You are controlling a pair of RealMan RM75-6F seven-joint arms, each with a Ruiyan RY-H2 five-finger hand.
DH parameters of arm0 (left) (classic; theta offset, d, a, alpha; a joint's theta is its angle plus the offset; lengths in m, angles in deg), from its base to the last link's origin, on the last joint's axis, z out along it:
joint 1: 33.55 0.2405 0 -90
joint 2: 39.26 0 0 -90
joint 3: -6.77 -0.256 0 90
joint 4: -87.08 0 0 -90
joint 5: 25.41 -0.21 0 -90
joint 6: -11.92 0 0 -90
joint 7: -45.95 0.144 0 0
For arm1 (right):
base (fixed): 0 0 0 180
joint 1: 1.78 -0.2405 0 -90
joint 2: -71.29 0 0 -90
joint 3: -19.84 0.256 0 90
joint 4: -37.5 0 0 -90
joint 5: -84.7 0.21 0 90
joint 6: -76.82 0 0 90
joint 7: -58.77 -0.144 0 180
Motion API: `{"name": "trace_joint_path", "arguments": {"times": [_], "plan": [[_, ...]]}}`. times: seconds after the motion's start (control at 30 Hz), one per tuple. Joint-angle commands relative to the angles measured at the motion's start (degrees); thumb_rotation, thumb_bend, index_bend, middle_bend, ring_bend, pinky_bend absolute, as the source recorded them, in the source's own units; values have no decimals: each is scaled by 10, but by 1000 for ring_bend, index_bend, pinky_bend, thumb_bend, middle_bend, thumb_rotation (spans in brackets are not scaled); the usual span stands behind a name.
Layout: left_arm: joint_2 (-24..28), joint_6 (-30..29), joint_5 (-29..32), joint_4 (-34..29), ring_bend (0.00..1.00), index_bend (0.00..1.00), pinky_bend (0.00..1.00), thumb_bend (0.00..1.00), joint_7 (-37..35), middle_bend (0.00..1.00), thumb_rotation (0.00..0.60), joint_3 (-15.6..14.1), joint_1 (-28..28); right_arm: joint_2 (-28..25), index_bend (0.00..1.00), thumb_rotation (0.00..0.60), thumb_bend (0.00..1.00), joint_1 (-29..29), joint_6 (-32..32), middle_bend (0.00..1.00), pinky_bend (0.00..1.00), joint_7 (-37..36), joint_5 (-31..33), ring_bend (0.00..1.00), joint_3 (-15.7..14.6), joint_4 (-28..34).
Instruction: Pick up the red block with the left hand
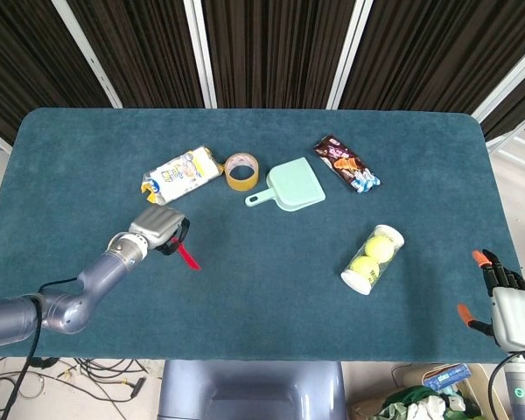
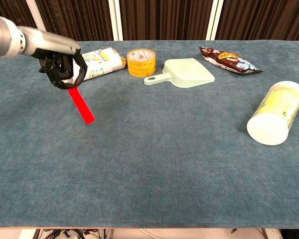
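My left hand (image 2: 62,67) pinches the red block (image 2: 81,105) by its top end. It hangs tilted below my fingers (off the table (image 2: 164,149)).

Both pictures are bright and clear, with soft, even light from above. The tabletop (image 1: 271,262) shows only faint shadows under things and no glare. The dark curtains (image 1: 271,44) behind stay dim. Nothing looks blurry, and edges look straight.
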Motion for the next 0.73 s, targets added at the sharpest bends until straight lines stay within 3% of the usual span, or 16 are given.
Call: {"name": "trace_joint_path", "arguments": {"times": [0.03, 0.33, 0.73], "plan": [[29, -11, -27, -25, 808, 633, 771, 475, -27, 873, 600, 27, 10, 0, 125, 600, 188, 0, -1, 73, 185, 0, -1, 189, 0, 0], [59, -18, -38, -57, 808, 639, 771, 481, -36, 873, 600, 107, -28, 1, 124, 600, 188, -1, 0, 73, 185, -1, 0, 189, 1, -1], [65, -55, 109, -84, 808, 647, 771, 481, 48, 873, 600, 134, -115, 2, 125, 600, 189, -1, 0, 73, 185, 0, -2, 189, 0, -1]]}}
